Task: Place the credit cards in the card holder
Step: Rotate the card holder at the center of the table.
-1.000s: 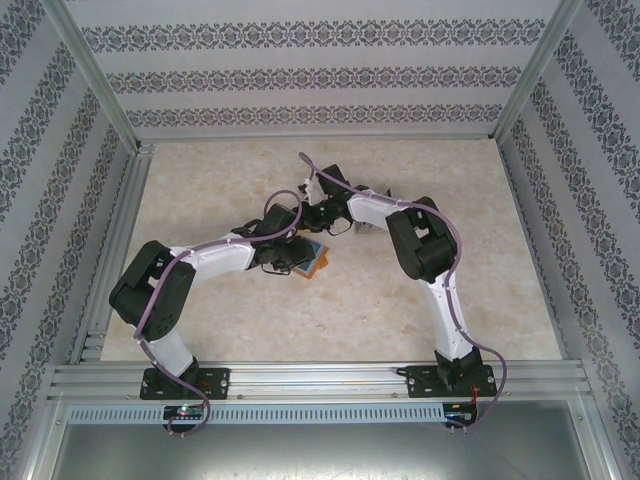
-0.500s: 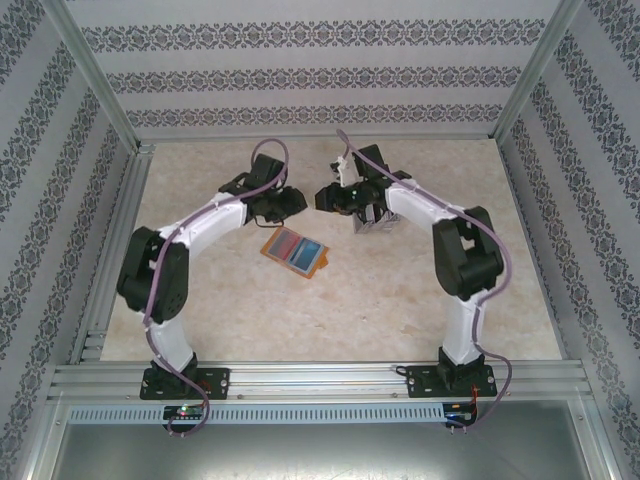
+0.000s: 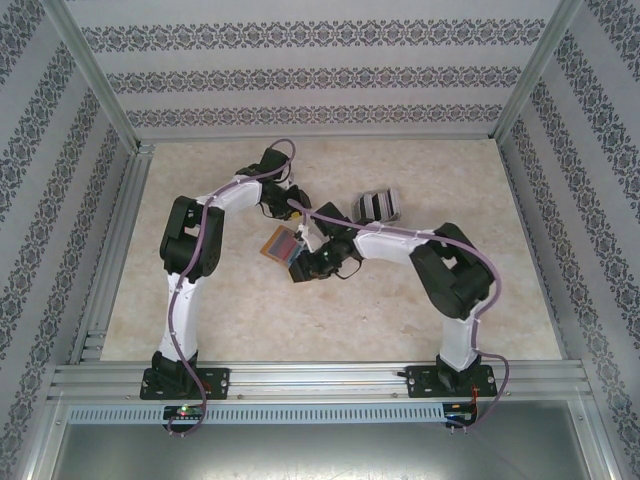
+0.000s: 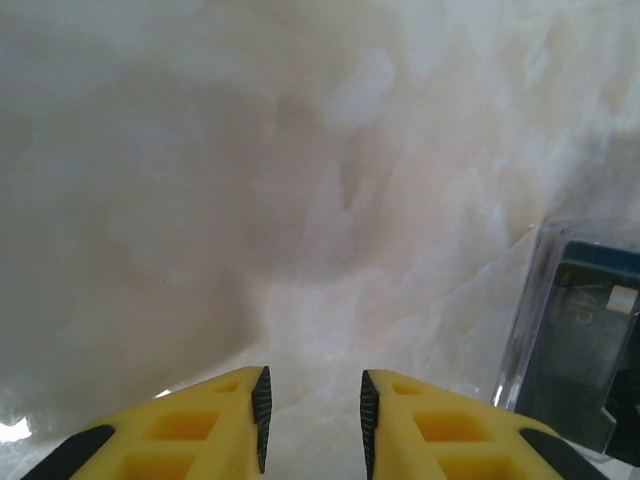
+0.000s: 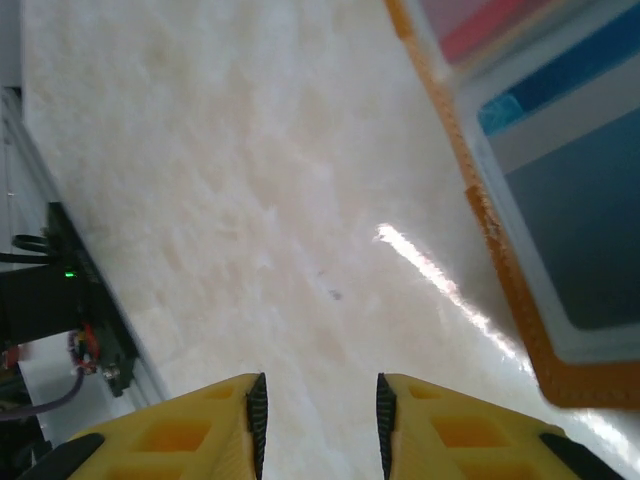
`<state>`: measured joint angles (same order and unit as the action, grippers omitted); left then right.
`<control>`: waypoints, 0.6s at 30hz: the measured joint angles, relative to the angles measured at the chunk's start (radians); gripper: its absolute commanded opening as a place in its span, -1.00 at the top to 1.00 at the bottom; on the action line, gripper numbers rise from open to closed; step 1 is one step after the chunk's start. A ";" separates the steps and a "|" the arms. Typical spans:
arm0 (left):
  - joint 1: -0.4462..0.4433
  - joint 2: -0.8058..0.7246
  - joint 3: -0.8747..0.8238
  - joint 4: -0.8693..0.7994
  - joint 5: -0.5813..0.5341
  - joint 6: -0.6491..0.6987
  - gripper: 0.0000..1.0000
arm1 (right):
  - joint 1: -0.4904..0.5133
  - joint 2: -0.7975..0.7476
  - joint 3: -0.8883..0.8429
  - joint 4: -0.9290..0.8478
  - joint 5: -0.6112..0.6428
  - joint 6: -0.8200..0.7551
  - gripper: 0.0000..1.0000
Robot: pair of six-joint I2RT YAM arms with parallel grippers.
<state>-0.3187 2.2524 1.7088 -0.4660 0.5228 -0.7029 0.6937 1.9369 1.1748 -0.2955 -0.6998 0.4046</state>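
Note that the left gripper (image 4: 312,420) and right gripper (image 5: 320,425) stand narrowly parted and empty, the right near the card holder (image 5: 488,250).

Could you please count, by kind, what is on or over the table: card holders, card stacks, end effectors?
Orange card holder: 1
Fanned stack of credit cards: 1
End effectors: 2 (left end effector, right end effector)
Total: 4

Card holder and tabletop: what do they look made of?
Card holder: orange leather-like edging, matte and grainy, maybe faux; inside looks like clear glossy plastic, colours showing through. Table: cream marble-patterned top, smooth and glossy by the glare streak; stone or laminate, can't tell.
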 measured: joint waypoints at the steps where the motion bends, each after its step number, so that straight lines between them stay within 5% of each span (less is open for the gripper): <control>1: 0.000 -0.004 -0.019 0.003 0.002 0.001 0.35 | -0.001 0.030 0.002 0.008 0.001 0.004 0.26; 18: 0.040 -0.160 -0.293 0.082 -0.012 0.006 0.36 | -0.121 0.080 0.040 0.014 -0.006 0.007 0.26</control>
<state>-0.2783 2.0926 1.4158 -0.3840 0.5110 -0.6964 0.5732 2.0171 1.2148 -0.2810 -0.7059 0.4114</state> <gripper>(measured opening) 0.323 0.370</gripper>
